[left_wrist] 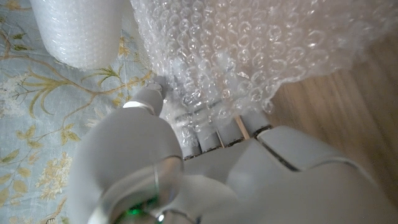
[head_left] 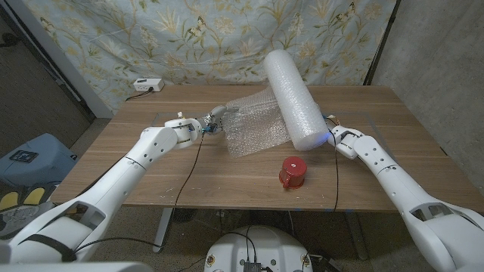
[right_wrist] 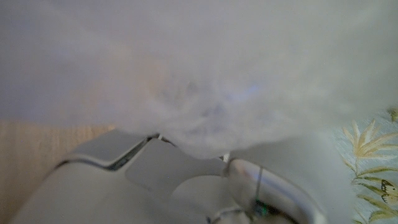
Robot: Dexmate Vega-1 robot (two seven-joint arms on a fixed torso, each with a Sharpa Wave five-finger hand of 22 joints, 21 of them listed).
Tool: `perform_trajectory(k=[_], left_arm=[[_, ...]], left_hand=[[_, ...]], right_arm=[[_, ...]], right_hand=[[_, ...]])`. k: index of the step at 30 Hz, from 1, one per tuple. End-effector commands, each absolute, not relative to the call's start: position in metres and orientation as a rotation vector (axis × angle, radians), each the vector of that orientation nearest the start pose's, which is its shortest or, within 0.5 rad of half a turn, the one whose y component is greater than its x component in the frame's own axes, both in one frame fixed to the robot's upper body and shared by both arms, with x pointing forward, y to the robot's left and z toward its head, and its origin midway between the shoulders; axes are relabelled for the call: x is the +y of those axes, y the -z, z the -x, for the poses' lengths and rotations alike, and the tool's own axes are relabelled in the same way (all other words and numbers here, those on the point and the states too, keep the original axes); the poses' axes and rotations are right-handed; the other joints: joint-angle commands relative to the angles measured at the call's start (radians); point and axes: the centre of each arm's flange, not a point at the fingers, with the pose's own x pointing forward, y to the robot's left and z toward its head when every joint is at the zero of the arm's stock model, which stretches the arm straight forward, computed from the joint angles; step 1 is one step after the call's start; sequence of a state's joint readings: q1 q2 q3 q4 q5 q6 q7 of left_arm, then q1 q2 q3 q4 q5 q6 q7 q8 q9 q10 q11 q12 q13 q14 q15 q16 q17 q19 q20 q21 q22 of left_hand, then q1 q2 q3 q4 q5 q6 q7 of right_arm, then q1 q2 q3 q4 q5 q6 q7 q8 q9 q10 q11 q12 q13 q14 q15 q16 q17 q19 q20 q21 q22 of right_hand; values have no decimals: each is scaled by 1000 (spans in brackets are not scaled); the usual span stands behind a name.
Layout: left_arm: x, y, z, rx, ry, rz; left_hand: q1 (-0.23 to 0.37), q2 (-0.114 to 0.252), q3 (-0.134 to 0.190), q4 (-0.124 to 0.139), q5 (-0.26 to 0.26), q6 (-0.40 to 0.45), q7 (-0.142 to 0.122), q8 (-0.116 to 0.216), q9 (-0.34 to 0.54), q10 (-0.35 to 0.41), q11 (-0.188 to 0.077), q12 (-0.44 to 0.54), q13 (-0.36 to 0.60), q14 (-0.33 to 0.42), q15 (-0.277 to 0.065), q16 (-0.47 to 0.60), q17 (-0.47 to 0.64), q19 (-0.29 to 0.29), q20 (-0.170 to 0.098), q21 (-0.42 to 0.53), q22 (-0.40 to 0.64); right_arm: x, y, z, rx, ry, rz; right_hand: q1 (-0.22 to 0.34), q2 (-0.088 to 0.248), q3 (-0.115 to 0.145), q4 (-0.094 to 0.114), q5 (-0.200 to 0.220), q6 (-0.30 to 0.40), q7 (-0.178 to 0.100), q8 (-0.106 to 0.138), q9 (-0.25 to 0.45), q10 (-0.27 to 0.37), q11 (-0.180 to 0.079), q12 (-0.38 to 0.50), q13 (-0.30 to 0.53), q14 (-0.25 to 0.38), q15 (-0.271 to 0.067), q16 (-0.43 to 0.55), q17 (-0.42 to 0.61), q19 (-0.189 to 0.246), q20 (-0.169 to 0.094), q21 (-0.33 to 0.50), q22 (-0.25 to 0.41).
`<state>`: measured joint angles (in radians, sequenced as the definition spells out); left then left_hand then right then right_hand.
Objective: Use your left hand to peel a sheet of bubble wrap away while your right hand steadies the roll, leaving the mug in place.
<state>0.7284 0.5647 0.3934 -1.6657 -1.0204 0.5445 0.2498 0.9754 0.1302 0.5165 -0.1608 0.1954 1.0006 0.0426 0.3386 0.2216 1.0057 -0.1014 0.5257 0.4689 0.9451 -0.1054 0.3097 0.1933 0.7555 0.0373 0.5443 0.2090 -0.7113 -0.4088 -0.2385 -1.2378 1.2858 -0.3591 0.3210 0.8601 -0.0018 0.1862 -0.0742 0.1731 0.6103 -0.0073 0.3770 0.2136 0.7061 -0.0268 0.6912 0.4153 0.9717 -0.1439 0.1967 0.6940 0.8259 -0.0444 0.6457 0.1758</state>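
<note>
A thick roll of bubble wrap [head_left: 293, 89] leans tilted over the middle of the table, its lower end near the right hand [head_left: 335, 138], which presses against it; the roll [right_wrist: 205, 68] is a close white blur in the right wrist view. A loose sheet [head_left: 253, 121] hangs from the roll toward the left. My left hand [head_left: 215, 119] grips the sheet's left edge; in the left wrist view its fingers [left_wrist: 205, 127] close on the bubbled sheet [left_wrist: 249, 56], with the roll [left_wrist: 78, 31] beyond. A red mug [head_left: 292, 173] stands upside down on the table in front of the roll, apart from both hands.
A white power strip [head_left: 148, 85] lies at the table's far left corner. A floral curtain [head_left: 189, 38] hangs behind the table. A black cable [head_left: 193, 162] runs from the left wrist over the front edge, and another [head_left: 336, 181] drops from the right wrist.
</note>
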Motion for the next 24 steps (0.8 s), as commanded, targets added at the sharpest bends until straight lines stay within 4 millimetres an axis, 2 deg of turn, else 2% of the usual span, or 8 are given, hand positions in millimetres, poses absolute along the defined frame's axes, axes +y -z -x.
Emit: perform_trajectory(k=[1, 9, 11, 12, 15, 24], left_arm=[[222, -15, -627, -65, 289, 139], [223, -13, -625, -72, 273, 152], [223, -14, -625, -76, 268, 146], [223, -15, -624, -78, 263, 139], [224, -17, -623, -84, 265, 134], [227, -21, -624, -107, 249, 134]], left_hand=[[8, 0, -5, -2, -1, 7, 2, 0, 2, 9, -4, 9, 6, 12, 1, -7, 3, 0, -9, 10, 2], [11, 2, -7, -2, -2, 15, 6, 4, 7, 29, -7, 17, 14, 27, -7, -2, 5, 2, -11, 16, 2], [14, 4, -10, -2, -6, 24, 26, 8, 12, 74, -20, 36, 23, 72, -32, 14, 6, 12, -27, 27, 1], [17, 0, -11, -5, -8, 27, 28, 7, 11, 87, -27, 40, 26, 84, -39, 17, 6, 12, -30, 29, 1], [23, 1, -12, -7, -13, 30, 36, 5, 10, 90, -26, 39, 25, 101, -58, 23, 6, 5, -34, 31, 1], [38, 5, -24, -6, -18, 40, 31, 0, 6, 95, -33, 43, 41, 126, -89, 42, 22, -15, -43, 35, 2]], right_arm=[[-239, 5, -677, -175, -716, -726], [-239, 7, -677, -169, -712, -727], [-240, 8, -677, -168, -710, -725], [-240, 8, -676, -168, -709, -724], [-240, 8, -676, -168, -708, -726], [-239, 8, -678, -167, -711, -726]], right_hand=[[-11, -1, -3, -2, 8, -6, 2, -5, 4, -7, 5, -4, 5, -10, -28, 4, 1, 5, 8, -5, 3], [-17, 1, -2, -4, 9, -10, 2, -12, 4, -13, 8, -6, 8, -17, -21, 4, -4, 5, 11, -8, 3], [-17, 2, -2, -4, 9, -11, 2, -13, 4, -12, 6, -6, 7, -17, -20, 4, -6, 5, 11, -8, 3], [-19, 2, -2, -4, 9, -10, 2, -14, 4, -12, 7, -7, 6, -17, -21, 5, -6, 5, 11, -9, 3], [-19, 3, -1, -6, 9, -10, 2, -15, 4, -12, 8, -8, 5, -17, -20, 5, -8, 5, 12, -10, 3], [-26, 5, -1, -8, 10, -25, 4, -28, 4, -22, 9, -14, 4, -24, -16, 8, -10, 7, 11, -13, 3]])
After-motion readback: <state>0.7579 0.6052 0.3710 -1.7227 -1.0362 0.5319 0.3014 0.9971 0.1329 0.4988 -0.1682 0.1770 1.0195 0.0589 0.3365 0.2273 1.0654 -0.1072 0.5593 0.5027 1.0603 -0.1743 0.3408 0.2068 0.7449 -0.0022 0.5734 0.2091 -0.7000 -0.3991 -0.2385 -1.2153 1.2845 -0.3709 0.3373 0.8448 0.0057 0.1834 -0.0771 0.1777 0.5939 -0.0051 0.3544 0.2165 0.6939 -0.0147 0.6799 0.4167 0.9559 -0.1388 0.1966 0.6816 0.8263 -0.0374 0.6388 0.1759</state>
